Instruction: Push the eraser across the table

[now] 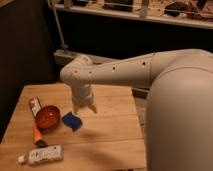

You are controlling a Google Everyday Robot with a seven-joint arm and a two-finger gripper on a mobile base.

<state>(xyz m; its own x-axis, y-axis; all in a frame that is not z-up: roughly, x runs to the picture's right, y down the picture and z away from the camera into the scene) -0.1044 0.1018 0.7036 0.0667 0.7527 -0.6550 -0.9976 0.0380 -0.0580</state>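
The table (110, 140) is a small square one with a pale wooden plank top. On its left half lies the eraser (73, 120), a small blue block. My gripper (84, 110) hangs from the white arm, fingers pointing down, just above and to the right of the eraser. Its two fingers stand apart with nothing between them, and they do not touch the eraser.
A red bowl (47, 117) sits left of the eraser. A small red-and-white packet (34, 105) lies behind the bowl. An orange object (37, 134) and a white tube (44, 155) lie near the front left. The robot's white body (180, 120) fills the right side.
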